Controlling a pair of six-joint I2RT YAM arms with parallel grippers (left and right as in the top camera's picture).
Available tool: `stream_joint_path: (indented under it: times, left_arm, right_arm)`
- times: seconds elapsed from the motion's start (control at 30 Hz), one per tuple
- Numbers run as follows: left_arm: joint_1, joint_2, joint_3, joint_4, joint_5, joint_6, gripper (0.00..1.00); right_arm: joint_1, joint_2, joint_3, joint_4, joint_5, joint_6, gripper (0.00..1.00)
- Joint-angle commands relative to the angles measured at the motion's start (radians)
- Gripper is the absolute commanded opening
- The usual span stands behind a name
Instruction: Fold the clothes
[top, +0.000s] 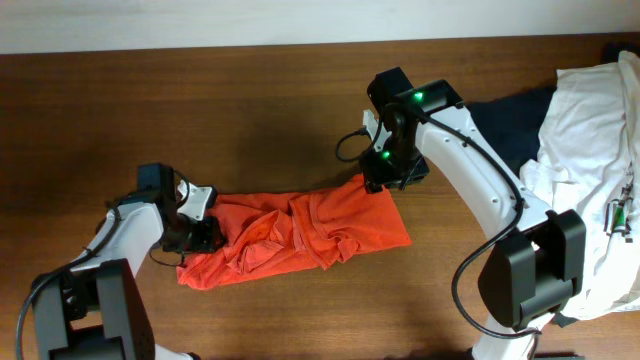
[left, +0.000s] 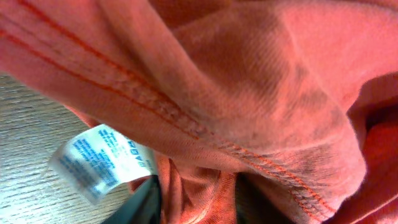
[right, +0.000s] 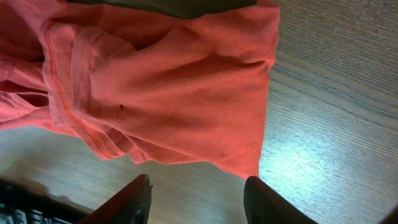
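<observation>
The orange-red T-shirt (top: 300, 235) lies crumpled in a long heap on the wooden table. My left gripper (top: 205, 235) is at the shirt's left end. In the left wrist view the shirt's fabric (left: 249, 81) fills the frame, its white tag (left: 102, 162) hangs at the lower left, and cloth bunches between the spread fingers of the left gripper (left: 198, 205). My right gripper (top: 385, 175) is at the shirt's far right corner. In the right wrist view the right gripper (right: 196, 199) is open and empty over bare table, just short of the shirt's edge (right: 186, 106).
A white garment (top: 590, 150) is piled at the right edge of the table, with a dark navy garment (top: 500, 110) beside it at the back. Bare wood (top: 200, 120) lies behind and to the left of the shirt.
</observation>
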Motion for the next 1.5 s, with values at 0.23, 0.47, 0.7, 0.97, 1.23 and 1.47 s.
stream_joint_path:
  times: [0.23, 0.47, 0.7, 0.97, 1.23, 1.47]
  left_arm:
    - [0.032, 0.008, 0.172, -0.076, -0.133, -0.134, 0.04]
    - [0.045, 0.008, 0.200, -0.172, -0.126, -0.134, 0.61]
    - [0.043, 0.010, 0.060, -0.077, -0.029, -0.124, 0.69]
    - [-0.045, 0.010, -0.032, 0.021, 0.019, -0.126, 0.27]
    - [-0.007, 0.002, 0.037, -0.039, -0.108, -0.176, 0.02]
    - [0.217, -0.003, 0.314, -0.220, -0.214, -0.201, 0.05]
  right_arm:
    - [-0.068, -0.002, 0.004, -0.006, 0.061, 0.006, 0.52]
    - [-0.106, -0.002, 0.004, -0.009, 0.058, 0.006, 0.52]
    - [-0.106, -0.002, 0.004, -0.008, 0.058, 0.006, 0.53]
    - [-0.105, -0.002, 0.004, -0.009, 0.058, 0.006, 0.53]
    - [-0.105, -0.002, 0.004, -0.016, 0.058, 0.006, 0.53]
    - [-0.130, -0.002, 0.004, -0.016, 0.065, -0.004, 0.53]
